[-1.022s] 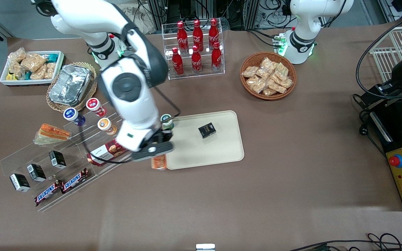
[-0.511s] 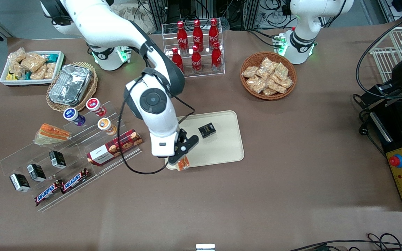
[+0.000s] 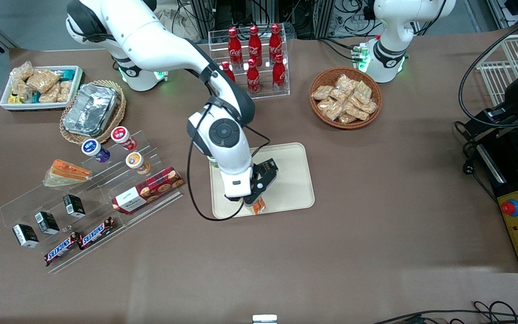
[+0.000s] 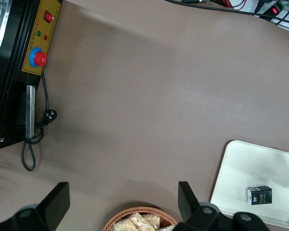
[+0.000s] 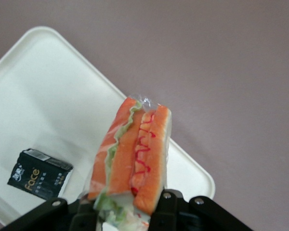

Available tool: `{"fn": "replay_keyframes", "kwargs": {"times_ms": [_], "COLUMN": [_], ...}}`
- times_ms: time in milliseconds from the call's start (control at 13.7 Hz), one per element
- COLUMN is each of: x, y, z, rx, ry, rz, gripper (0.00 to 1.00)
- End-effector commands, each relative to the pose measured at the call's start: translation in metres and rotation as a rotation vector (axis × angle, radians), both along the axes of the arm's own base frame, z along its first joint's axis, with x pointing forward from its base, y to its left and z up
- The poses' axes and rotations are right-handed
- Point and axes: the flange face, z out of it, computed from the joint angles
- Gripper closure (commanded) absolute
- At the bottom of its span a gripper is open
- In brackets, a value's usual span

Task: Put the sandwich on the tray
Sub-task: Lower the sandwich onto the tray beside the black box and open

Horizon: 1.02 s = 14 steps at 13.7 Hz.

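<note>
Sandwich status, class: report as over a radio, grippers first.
Gripper shut on sandwich, above the tray's edge nearest the front camera. Sandwich not yet down. Small black box on tray, apart from the sandwich.

The clear-wrapped sandwich (image 5: 135,154), held in the gripper (image 3: 253,201), hangs over the cream tray's (image 3: 292,189) near edge.

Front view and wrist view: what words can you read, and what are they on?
"Face": black box on the tray.
"SNICKERS": bars.
"Coca-Cola": red bottles.
The cookie box and cup lids: too small to read.
The sandwich, in the tool above the tray: no words.
</note>
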Motion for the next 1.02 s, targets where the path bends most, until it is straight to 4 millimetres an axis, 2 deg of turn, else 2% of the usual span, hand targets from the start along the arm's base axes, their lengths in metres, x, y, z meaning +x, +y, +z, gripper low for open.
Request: {"fn": "replay_keyframes", "kwargs": {"times_ms": [0,219,365,438,511,584,730,876,949], "x": [0.002,0.001,-0.004,-0.003,-0.001,0.005,0.006,0.013,0.022], "y": [0.000,0.003,0.010,0.010,0.007,0.000,0.000,-0.005,-0.018], "z": [-0.035,-0.055,-0.058,-0.058,-0.058,-0.056,-0.045,-0.018,-0.003], "rx": [-0.011,-0.017,-0.008,-0.003,-0.001,0.009,0.066,0.086,0.094], "ry": [0.014,0.009,0.007,0.011,0.012,0.016,0.038,0.024,0.012], "rz": [0.073,0.148,0.150,0.141,0.141,0.127,0.076,0.051,0.016], "gripper": [0.63,0.63,0.62,0.29,0.00,0.00,0.00,0.00,0.00]}}
